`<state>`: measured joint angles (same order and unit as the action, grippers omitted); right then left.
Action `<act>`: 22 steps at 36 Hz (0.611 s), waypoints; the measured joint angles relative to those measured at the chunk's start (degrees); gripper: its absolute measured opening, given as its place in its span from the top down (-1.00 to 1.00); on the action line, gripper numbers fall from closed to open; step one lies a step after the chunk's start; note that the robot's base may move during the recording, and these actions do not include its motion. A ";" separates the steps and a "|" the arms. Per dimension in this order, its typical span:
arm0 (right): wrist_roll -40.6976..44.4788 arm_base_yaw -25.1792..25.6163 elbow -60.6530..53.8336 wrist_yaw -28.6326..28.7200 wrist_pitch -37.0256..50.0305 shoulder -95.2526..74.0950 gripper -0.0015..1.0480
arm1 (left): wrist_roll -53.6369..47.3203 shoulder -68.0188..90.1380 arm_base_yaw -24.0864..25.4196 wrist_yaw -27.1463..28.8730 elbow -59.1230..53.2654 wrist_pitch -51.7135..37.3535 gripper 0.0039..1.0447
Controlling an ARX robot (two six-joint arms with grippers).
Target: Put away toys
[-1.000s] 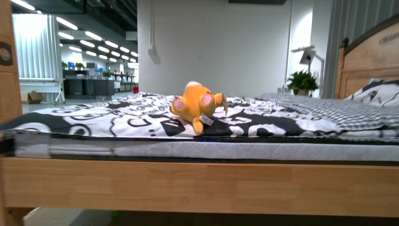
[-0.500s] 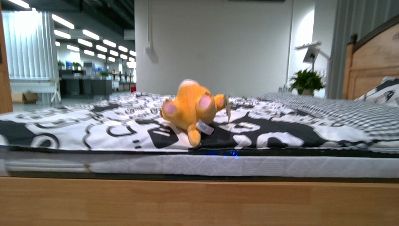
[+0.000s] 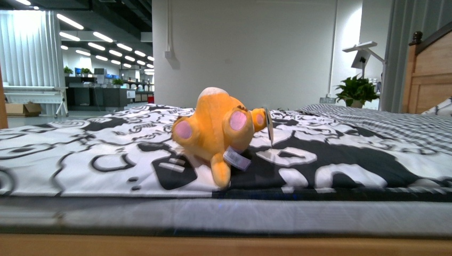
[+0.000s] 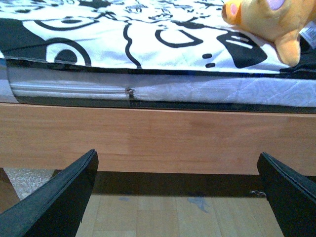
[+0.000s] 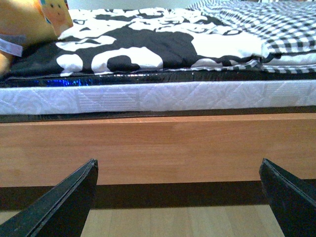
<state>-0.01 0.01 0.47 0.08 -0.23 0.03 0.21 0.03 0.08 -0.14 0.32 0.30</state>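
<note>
The toy (image 3: 216, 133), a small orange-yellow plush animal with pink round patches and a white tag, lies on the black-and-white patterned quilt (image 3: 96, 154) near the bed's near edge, centre of the front view. Neither arm shows there. In the left wrist view the toy (image 4: 269, 19) sits up on the bed, above and off to one side of my left gripper (image 4: 177, 154), which is open and empty, low in front of the wooden bed rail (image 4: 158, 138). My right gripper (image 5: 177, 162) is also open and empty below the rail; the toy (image 5: 24, 24) shows at a corner.
The mattress edge (image 3: 224, 216) and wooden rail (image 5: 158, 148) stand between the grippers and the toy. Grey checked bedding (image 3: 405, 122) and a wooden headboard (image 3: 429, 74) lie to the right, a potted plant (image 3: 358, 88) behind. Wooden floor (image 4: 177, 217) lies under the bed.
The front view has closed in on the bed: the toy looms larger and the wooden rail has sunk to the frame's bottom edge. The toy itself has not shifted on the quilt.
</note>
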 joint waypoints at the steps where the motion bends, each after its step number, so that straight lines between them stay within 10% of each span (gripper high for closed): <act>1: 0.00 0.00 0.02 -0.04 -0.02 -0.07 -0.88 | 0.00 0.07 0.00 0.09 0.00 0.00 -0.89; 12: 0.00 0.00 0.02 0.00 0.00 -0.07 -0.88 | 0.00 0.02 0.00 0.09 0.00 -0.02 -0.89; 18: -12.63 10.58 4.46 26.18 3.82 -14.49 -0.88 | 0.00 0.00 0.00 0.07 0.00 -0.02 -0.89; 22: -14.58 10.56 9.73 25.49 13.68 -26.16 -0.88 | 0.00 0.00 0.00 0.09 0.00 -0.02 -0.89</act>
<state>-14.59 10.57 10.20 25.56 13.45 -26.13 0.21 0.03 0.08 -0.05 0.32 0.27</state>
